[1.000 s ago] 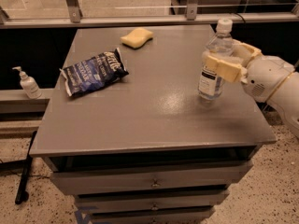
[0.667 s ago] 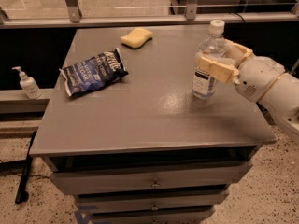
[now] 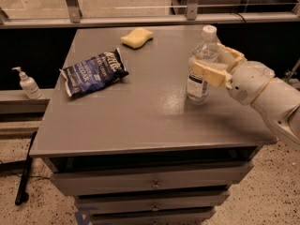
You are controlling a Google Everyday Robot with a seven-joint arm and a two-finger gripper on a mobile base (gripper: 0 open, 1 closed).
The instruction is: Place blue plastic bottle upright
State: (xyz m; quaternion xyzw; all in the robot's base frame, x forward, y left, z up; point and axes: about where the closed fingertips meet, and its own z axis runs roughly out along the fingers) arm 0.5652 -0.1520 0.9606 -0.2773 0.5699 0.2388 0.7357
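Reaching in from the right edge of the frame, the end effector [image 3: 209, 63] is clenched around the middle of the blue plastic bottle [image 3: 197, 86], one cream finger across its front and the other behind, which holds it steady. Nearest the camera, at the bottom of the frame, are the drawers [image 3: 152, 184] under the bench [image 3: 140, 116]. At right of centre, the bottle stands cap up, and its base appears to rest on the bench top. I judge the placing nearly done, with only the release left. Grasping at mid-height probably keeps the tall, light bottle from tipping. Farther back at left of centre lies a dark blue snack bag [image 3: 93, 72], well apart from the bottle. A yellow sponge [image 3: 137, 37] sits near the far edge. Off the bench at far left stands a small white pump dispenser [image 3: 28, 84].
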